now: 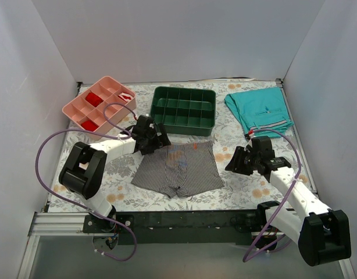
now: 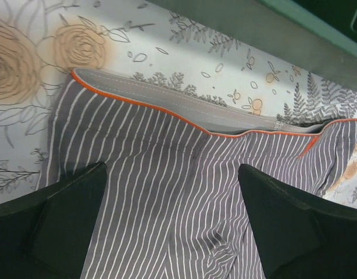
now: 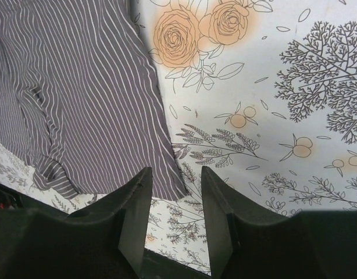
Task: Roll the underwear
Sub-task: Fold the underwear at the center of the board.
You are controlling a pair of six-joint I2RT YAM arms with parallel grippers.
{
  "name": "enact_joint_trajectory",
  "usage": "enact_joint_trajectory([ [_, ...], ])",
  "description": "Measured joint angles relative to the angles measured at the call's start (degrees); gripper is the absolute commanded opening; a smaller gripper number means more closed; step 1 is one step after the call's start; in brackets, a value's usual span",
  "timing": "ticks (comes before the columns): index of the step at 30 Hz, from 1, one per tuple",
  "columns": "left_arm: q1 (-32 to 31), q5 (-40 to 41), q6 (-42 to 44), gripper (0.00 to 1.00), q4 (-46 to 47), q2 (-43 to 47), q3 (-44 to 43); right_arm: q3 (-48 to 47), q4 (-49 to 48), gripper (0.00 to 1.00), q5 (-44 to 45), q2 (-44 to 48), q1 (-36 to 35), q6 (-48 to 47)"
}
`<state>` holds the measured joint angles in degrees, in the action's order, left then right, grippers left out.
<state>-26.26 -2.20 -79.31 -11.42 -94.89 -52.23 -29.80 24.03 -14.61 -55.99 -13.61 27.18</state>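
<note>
Grey thin-cloth underwear (image 1: 178, 171) looks limp, light; best pinched at waistband (image 2: 167, 102) corners. Left tool (image 2: 172, 226) spread wide, right tool (image 3: 175, 215) released, both empty.

Your right gripper (image 3: 175, 174) hangs with its fingers slightly parted by the underwear (image 3: 79, 87) hem corner on the floral tablecloth (image 3: 283, 116), possibly not touching.
</note>
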Motion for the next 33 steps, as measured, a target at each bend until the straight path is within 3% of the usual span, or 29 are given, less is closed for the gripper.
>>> enact_joint_trajectory([
  [7, 0.7, 3.4, 0.0, 0.98, -0.9, 1.6, 1.3, 0.3, -0.1, 0.47, -0.6, -1.6, 0.0, -0.2],
  [13, 1.0, 3.8, 0.8, 0.98, -7.5, 2.0, -2.3, 0.5, -0.1, 0.47, -0.6, -1.9, 0.0, -0.4],
  [20, 0.2, -1.3, 0.4, 0.98, -11.1, 1.8, -16.4, 1.8, -0.2, 0.45, -0.9, -2.2, 0.0, -0.4],
  [25, -5.8, -2.8, -2.1, 0.96, -12.9, -3.1, -27.5, 2.6, -0.5, 0.44, -1.4, -2.7, 0.0, -0.4],
  [33, -17.3, -1.3, -4.4, 0.75, -18.7, -20.3, -43.3, 2.6, -1.8, 0.41, -2.2, -3.5, 0.0, -1.2],
])
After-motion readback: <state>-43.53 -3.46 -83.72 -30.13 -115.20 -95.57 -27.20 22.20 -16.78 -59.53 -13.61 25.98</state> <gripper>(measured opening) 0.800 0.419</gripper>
